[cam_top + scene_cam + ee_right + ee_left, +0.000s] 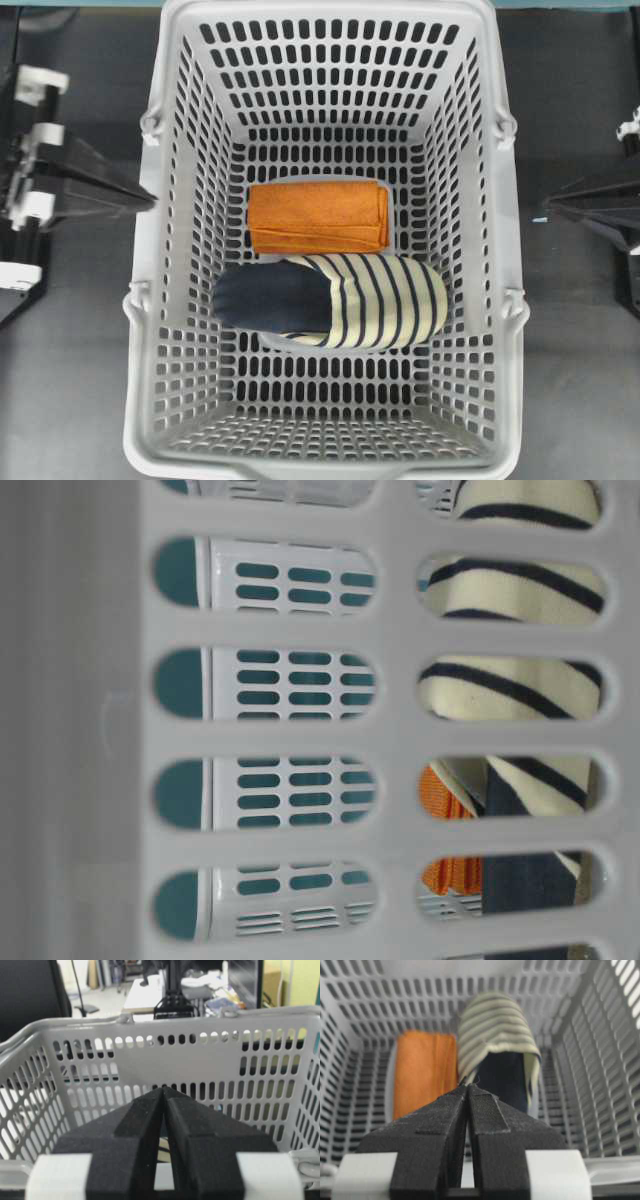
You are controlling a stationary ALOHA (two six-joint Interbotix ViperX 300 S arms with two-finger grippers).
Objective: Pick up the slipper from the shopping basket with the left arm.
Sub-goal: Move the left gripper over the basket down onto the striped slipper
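Note:
The slipper (335,300), cream with navy stripes and a navy insole, lies sole down on the floor of the light-grey shopping basket (150,200), toe to the right. My left gripper (148,202) is shut and empty, just outside the basket's left rim. In the left wrist view its closed tips (467,1085) point over the rim at the slipper (497,1030). My right gripper (550,208) is shut and empty outside the right rim; its tips (163,1089) face the basket wall (210,1055). The table-level view shows the slipper (510,685) through the wall slots.
A folded orange cloth (318,217) lies on the basket floor just behind the slipper, touching it; it also shows in the left wrist view (422,1075) and the table-level view (445,800). The basket's tall slotted walls (600,1060) surround both. A dark tabletop (70,350) lies around the basket.

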